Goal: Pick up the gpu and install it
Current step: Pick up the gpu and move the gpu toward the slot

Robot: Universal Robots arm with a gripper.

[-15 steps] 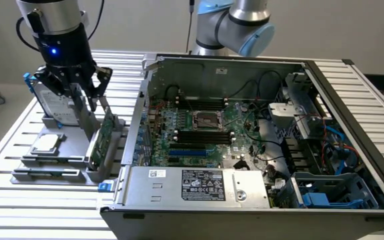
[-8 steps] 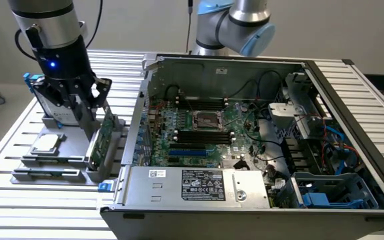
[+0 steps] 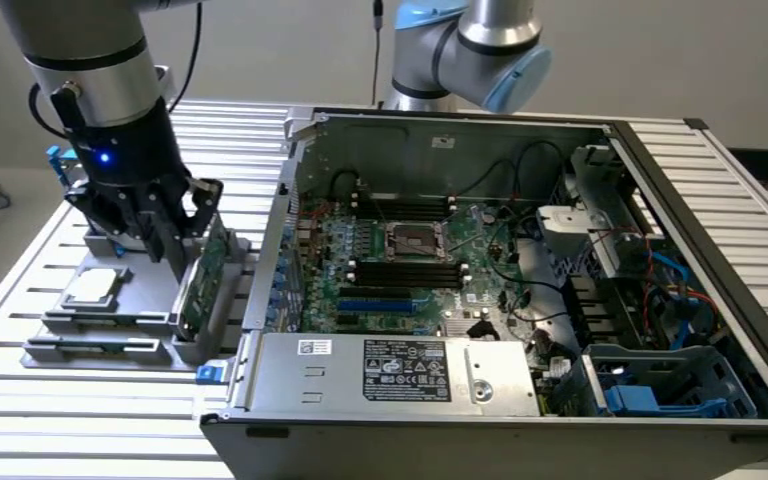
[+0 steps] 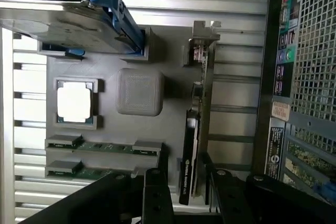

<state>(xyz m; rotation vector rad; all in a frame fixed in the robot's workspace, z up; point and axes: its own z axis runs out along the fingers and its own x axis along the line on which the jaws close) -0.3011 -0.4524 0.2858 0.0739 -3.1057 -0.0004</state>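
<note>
Saw fingers [image 3: 160, 232] [image 4: 156, 195] wide astride gpu [image 3: 200, 280] [image 4: 191, 129] | found it on edge in grey tray [image 3: 144, 300] [image 4: 105, 56] | noted tray on bench [image 3: 37, 400], exterior view's left of computer case [image 3: 464, 118] [image 4: 310, 51]

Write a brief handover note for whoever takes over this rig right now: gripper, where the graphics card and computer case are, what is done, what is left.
Gripper: open, fingers either side of the graphics card's upper edge, not clamped.
Graphics card: standing on edge in the grey tray, beside the open computer case.
Done: gripper lined up over the card.
Left: grip, lift, install in the case.
</note>
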